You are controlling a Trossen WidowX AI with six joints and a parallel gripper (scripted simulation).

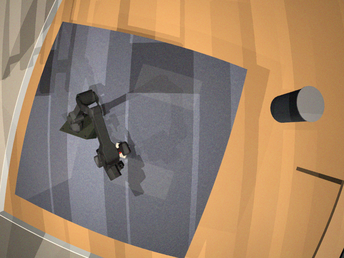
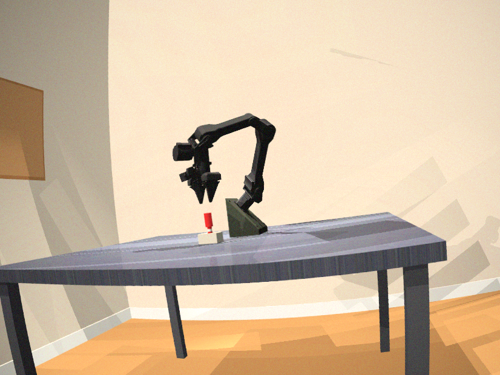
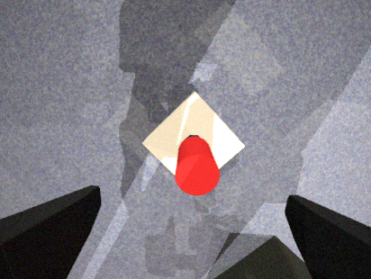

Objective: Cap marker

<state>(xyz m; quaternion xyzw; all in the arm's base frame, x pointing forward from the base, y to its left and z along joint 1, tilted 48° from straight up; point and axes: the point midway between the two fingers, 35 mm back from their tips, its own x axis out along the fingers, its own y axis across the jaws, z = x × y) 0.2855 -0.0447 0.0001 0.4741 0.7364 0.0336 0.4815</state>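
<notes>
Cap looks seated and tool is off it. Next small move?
Probably retreat the arm up and away. The tool hangs open above the red cap, which sits on the marker in the holder block, with a visible gap between them; nothing left to grip.
</notes>
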